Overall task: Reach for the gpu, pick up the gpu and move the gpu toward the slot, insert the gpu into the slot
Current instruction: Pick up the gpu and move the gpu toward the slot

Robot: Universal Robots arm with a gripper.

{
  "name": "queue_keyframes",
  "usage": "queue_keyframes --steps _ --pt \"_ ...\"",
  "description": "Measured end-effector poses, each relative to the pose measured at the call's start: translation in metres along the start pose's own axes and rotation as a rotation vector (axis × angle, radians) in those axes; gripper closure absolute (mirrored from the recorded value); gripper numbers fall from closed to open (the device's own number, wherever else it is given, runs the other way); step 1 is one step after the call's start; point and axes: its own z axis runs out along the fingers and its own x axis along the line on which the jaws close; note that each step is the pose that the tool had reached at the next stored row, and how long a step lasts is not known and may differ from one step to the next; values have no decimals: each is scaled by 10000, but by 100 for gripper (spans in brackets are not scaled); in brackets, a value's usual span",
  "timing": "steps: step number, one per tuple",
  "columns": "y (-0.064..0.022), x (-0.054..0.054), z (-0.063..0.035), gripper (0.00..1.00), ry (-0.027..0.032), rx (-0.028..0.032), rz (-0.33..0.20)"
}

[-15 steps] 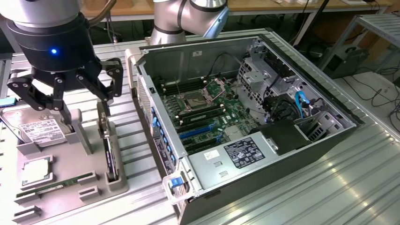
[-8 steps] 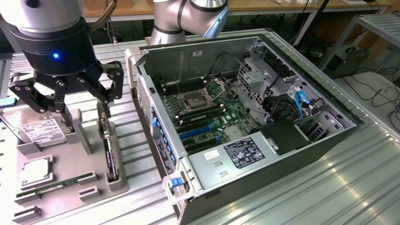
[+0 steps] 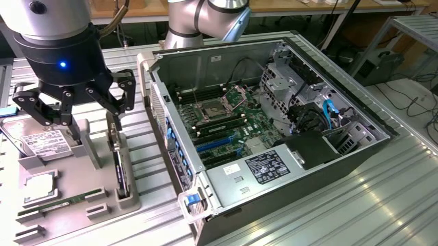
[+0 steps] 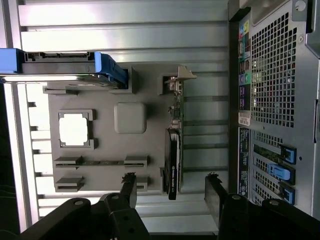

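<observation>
Ribbed aluminium table carried the whole set-up, with a wooden bench and loose cables behind it. On the table's side toward the exterior view's left sat a grey fixture tray, and just beside the tray stood an open computer case, its side panel off and its motherboard exposed. A blue expansion slot and several black ones ran along the board near the case's rear wall, and a boxed power supply with a dark label filled the case's near corner.

The gpu stood on its long edge in a narrow holder along the tray's edge nearest the case, its silver bracket end toward the tray's far corner. Elsewhere on the tray lay a hard drive at the far corner away from the case, a square processor near the middle of that same edge, and a thin memory stick toward the near edge.

The gripper hung over the tray's far half with its jaws spread wide and nothing between them. In the wrist view the gripper straddled the gpu, one fingertip on either side with clear gaps, the card untouched in its holder. That view also showed the case's perforated rear panel beside the tray.
</observation>
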Motion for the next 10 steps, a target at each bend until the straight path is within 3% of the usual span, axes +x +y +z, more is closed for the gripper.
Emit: queue_keyframes --steps 10 --pt "2 1 51 34 -1 -1 -15"
